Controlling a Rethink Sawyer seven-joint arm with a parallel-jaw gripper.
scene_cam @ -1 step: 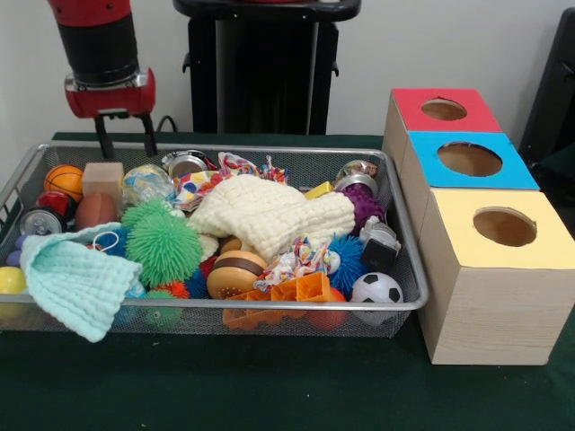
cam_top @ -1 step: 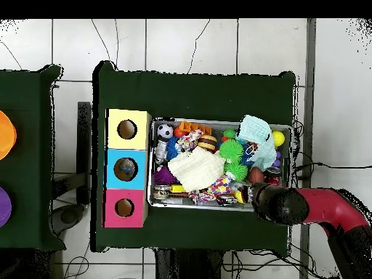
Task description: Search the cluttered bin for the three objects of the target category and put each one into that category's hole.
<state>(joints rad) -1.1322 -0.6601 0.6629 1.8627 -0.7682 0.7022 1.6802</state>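
Note:
My gripper (scene_cam @ -1 step: 128, 149) hangs open and empty over the far left corner of the wire bin (scene_cam @ -1 step: 409, 269), just above a wooden block (scene_cam @ -1 step: 102, 178). In the overhead view the arm's wrist (cam_top @ -1 step: 279, 203) covers the gripper at the bin's (cam_top @ -1 step: 151, 163) lower right corner. The bin holds a cream cloth (scene_cam @ -1 step: 274, 214), a mint cloth (scene_cam @ -1 step: 76, 280), a green spiky ball (scene_cam @ -1 step: 164, 247), a soccer ball (scene_cam @ -1 step: 376, 288), a small basketball (scene_cam @ -1 step: 63, 180), a purple spiky ball (scene_cam @ -1 step: 366, 205) and orange plastic pieces (scene_cam @ -1 step: 301, 290). Beside the bin stand the red box (scene_cam @ -1 step: 444, 109), blue box (scene_cam @ -1 step: 469, 159) and yellow box (scene_cam @ -1 step: 503, 227), each with a round hole on top.
Cans (scene_cam @ -1 step: 40, 220) lie at the bin's left end and another can (scene_cam @ -1 step: 184, 163) at its far side. A yellow ball (scene_cam @ -1 step: 11, 280) sits beside the mint cloth's edge. Something shows inside the blue box's hole (cam_top @ -1 step: 125, 168) from overhead. Green cloth (scene_cam @ -1 step: 269, 386) covers the table.

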